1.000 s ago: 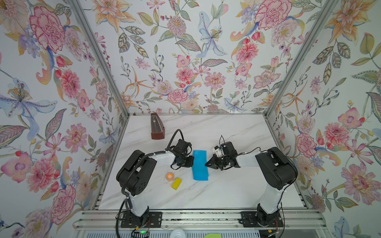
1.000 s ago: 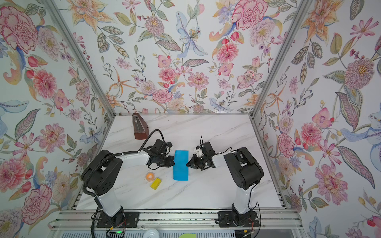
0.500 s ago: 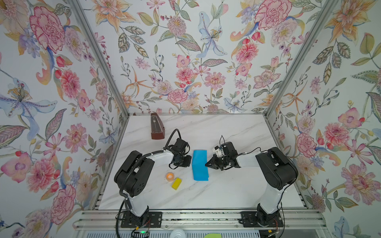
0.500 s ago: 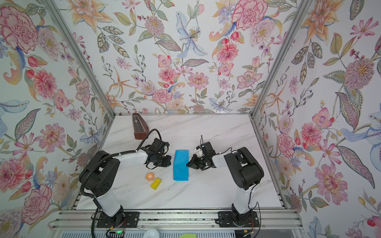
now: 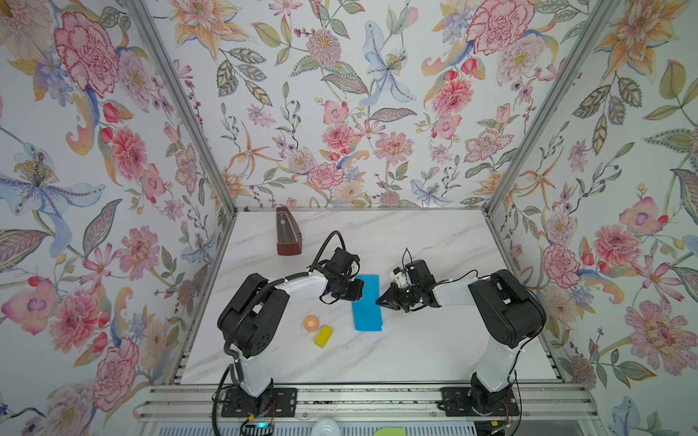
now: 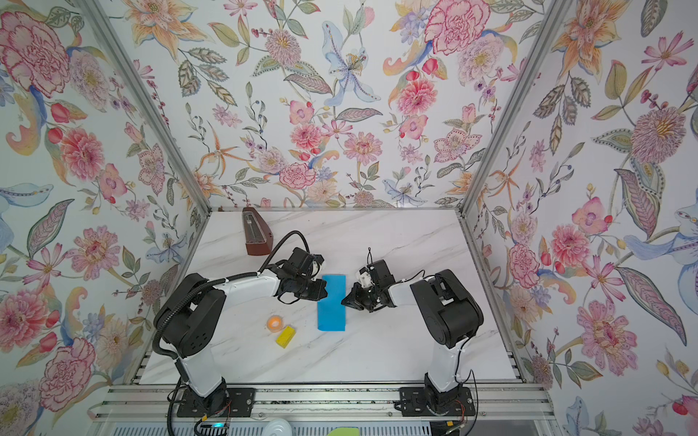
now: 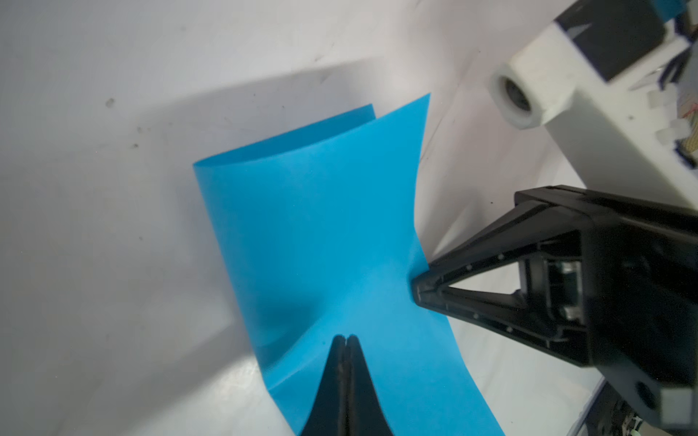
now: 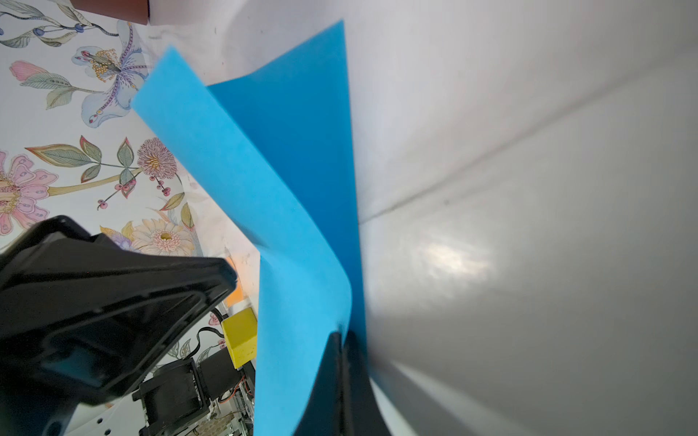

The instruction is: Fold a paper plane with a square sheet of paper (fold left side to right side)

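The square sheet of paper (image 5: 367, 304) (image 6: 331, 304) is bright blue and lies mid-table, doubled over into a narrow upright rectangle; no pointed paper plane shape is in view. Its upper layer (image 7: 321, 226) bulges up off the lower one near the fold. My left gripper (image 5: 359, 293) (image 7: 345, 336) is shut, with its tip resting on the paper's left part. My right gripper (image 5: 378, 302) (image 8: 342, 334) is shut, its tip (image 7: 415, 290) against the paper's right edge where the two layers (image 8: 294, 188) meet. I cannot tell whether any paper is caught between its fingers.
A brown wooden metronome (image 5: 288, 236) stands at the back left. An orange ball (image 5: 311, 323) and a small yellow block (image 5: 323, 336) lie left of the paper, near the left arm. Floral walls close in the table's left, back and right sides.
The left arm has shifted slightly. The paper and the right gripper stay where they were, and both grippers stay shut.
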Robot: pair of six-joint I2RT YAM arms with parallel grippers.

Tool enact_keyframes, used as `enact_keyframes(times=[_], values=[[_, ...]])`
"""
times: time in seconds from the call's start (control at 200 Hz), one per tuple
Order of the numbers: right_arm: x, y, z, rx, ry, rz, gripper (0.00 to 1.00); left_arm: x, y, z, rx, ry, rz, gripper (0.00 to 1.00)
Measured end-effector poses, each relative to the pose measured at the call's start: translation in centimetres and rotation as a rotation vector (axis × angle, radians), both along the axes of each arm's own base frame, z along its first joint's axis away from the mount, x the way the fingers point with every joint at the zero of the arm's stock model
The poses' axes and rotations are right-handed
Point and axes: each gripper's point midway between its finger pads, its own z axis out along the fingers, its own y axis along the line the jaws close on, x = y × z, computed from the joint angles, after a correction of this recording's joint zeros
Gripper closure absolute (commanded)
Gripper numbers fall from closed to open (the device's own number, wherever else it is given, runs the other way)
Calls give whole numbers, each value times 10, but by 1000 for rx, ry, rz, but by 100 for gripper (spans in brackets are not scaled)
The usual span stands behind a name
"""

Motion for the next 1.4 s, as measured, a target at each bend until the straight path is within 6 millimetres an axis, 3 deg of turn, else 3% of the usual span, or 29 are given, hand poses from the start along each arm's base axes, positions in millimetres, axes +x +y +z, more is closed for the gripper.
enact_keyframes(times=[0.13,0.595,0.726,0.886,1.131,1.246,1.401], values=[[0,-1,0,-3,1,0,100,0,9,-17,61,18,15,100],[-1,-1,0,-6,1,-1,100,21,40,-18,74,-46,98,100],[-2,-2,0,-9,2,-3,100,15,44,-17,71,-49,102,100],[-2,-2,0,-9,2,-3,100,12,34,-6,28,-61,75,100],[-2,-2,0,-9,2,-3,100,14,1,10,-38,-83,10,100],[-2,-2,0,-9,3,-3,100,18,-1,3,-22,-79,12,100],[-2,-2,0,-10,5,-3,100,20,13,-18,51,-46,43,100]])
